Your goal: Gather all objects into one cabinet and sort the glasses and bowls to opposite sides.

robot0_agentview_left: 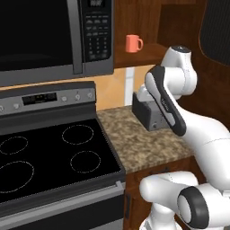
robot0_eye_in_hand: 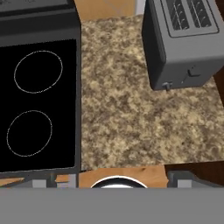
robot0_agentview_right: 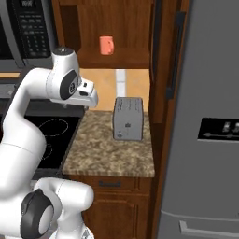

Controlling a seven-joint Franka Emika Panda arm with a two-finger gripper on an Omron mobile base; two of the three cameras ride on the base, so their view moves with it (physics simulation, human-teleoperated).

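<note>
A coral-orange mug, one of the glasses, stands upright on the bottom shelf of the open reddish-brown cabinet. The cabinet door hangs open, edge-on, with its black bar handle facing right. My gripper is open with nothing between its fingers, and it looks down on the speckled counter below the cabinet, well under the mug. The bowls are out of view.
A dark grey toaster sits at the back of the counter. A black stove lies to the left, a microwave above it. A grey fridge stands right.
</note>
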